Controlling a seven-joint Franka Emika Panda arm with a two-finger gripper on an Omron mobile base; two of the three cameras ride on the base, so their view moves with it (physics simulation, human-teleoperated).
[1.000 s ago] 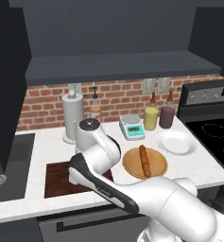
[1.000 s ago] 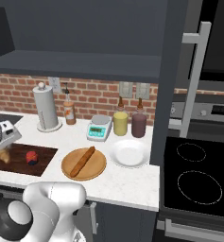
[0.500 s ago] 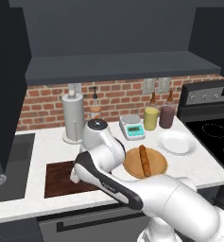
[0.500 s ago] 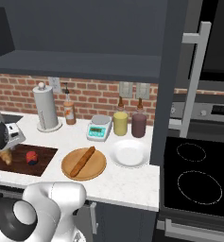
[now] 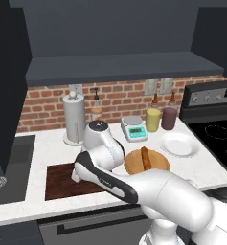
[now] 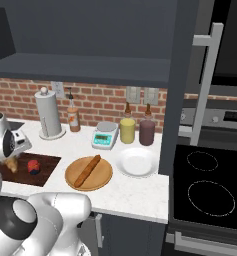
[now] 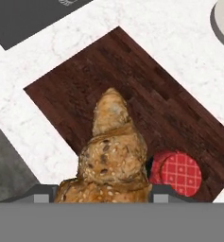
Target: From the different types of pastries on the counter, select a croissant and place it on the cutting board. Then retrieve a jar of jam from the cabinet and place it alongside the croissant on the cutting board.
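Hovering over the cutting board (image 7: pixel 179 113), the gripper (image 7: pixel 104 196) has its jaws held wide apart on the croissant (image 7: pixel 114 156), which hangs between the finger tips with its tapered end pointing away from the hand and down toward the board's dark grain. Such a hold on the thick middle of the pastry would keep it from swinging, and the position above the board suggests the placing step is in hand but not finished; whether the croissant already touches the wood cannot be told. On the cutting board, just beside the croissant, stands the jar of jam (image 7: pixel 176 173), its red checked top facing up, so the jam appears to be in place already. From the right base camera the jar (image 6: pixel 34 166) sits near the middle of the board (image 6: pixel 47 167), with the croissant (image 6: pixel 10 163) toward the board's far-left end under the white hand. Beside the board on the counter (image 6: pixel 135 192) lies the round wooden plate (image 6: pixel 102 177) carrying the long bread stick (image 6: pixel 87 170), correctly left alone, and beyond it an empty white plate (image 6: pixel 137 162). Judged risk: lowering too close to the jar could nudge it, so the release should stay on the bare wood beside it.
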